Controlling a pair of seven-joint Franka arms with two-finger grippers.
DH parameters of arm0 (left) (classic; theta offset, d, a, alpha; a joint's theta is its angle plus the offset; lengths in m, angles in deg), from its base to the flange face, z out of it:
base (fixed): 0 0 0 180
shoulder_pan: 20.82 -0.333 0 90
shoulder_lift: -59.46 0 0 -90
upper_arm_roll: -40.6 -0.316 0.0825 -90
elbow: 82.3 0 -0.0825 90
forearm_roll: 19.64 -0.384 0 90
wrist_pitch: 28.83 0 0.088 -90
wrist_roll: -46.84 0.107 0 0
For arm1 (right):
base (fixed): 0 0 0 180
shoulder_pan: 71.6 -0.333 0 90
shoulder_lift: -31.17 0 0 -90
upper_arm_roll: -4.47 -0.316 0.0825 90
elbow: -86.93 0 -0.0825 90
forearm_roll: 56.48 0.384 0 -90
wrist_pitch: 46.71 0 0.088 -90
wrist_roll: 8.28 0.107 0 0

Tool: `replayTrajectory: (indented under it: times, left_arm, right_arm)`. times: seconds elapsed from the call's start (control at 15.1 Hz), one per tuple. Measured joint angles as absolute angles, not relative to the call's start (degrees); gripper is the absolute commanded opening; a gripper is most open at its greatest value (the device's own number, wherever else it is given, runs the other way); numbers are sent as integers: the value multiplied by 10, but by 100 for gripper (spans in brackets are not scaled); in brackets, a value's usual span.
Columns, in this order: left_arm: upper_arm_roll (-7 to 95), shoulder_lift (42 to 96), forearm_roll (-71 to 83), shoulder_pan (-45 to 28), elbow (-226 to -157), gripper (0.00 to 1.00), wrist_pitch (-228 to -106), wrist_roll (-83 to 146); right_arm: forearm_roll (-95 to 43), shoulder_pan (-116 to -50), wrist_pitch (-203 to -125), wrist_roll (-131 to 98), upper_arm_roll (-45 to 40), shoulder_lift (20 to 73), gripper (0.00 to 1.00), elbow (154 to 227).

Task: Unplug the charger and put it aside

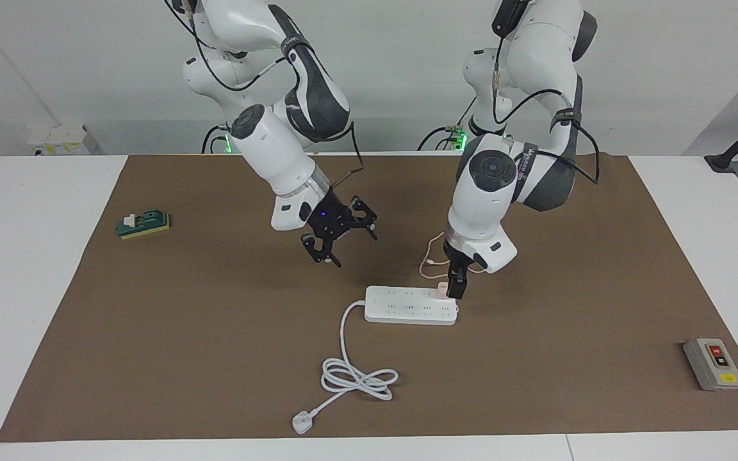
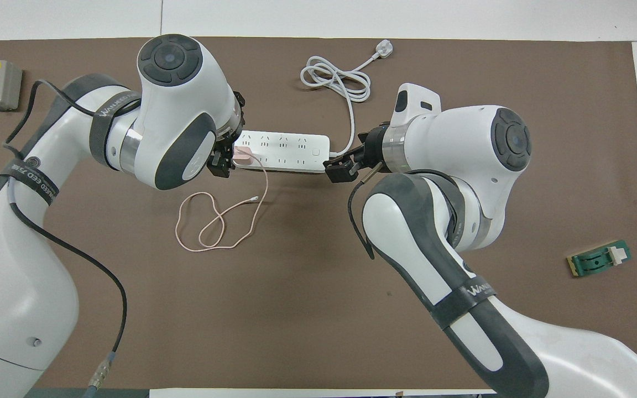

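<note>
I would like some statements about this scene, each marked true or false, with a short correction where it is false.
1. The small pale pink cube-shaped charger sits plugged in the long white power strip. True.
2. The left gripper is down at the charger, at the strip's end toward the left arm. True.
3. The right gripper holds the strip's thick white cord. False: it hangs in the air with nothing in it, and the cord lies coiled on the brown mat.
4. The grey box with red and yellow buttons stands on the power strip. False: it lies apart, near the mat's corner at the left arm's end.
5. The charger's thin pink cable lies looped on the mat. True.
</note>
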State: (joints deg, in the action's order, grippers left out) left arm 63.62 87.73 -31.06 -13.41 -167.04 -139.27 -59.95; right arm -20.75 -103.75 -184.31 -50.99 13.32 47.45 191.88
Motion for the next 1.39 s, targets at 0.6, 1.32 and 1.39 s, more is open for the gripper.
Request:
replayTrajectory:
  times: [0.6, 1.32, 1.39]
  left_arm:
    - [634, 889, -311, -137, -1671, 100, -1400, -600]
    - [621, 914, -318, -136, -1672, 100, -1421, -609]
    - [621, 914, -318, -136, -1672, 100, -1421, -614]
  right_arm:
    - [-273, -1018, -1728, -715, 106, 543, 100, 1834]
    - [-522, -869, -1780, -716, -121, 666, 100, 1746]
    - [-527, -863, -1785, -716, -126, 670, 100, 1741]
